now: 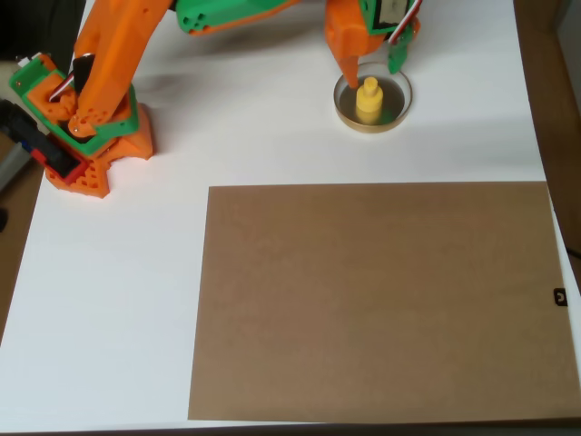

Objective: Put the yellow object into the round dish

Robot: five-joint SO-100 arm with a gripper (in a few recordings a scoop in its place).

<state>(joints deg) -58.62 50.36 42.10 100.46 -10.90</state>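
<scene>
A: Where's the yellow object [369, 100]?

B: Standing upright inside the round dish [399, 113] — the claw [372, 65] is spread apart, one finger on each side, not gripping.

A: Best move now?

B: Probably lift straight up — don't clip the knob.

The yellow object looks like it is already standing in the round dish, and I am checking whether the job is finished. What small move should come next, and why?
Probably lift the tool straight up. The yellow object stands upright inside the round dish, and the fingers sit apart on either side of its knob, apparently released.
</scene>
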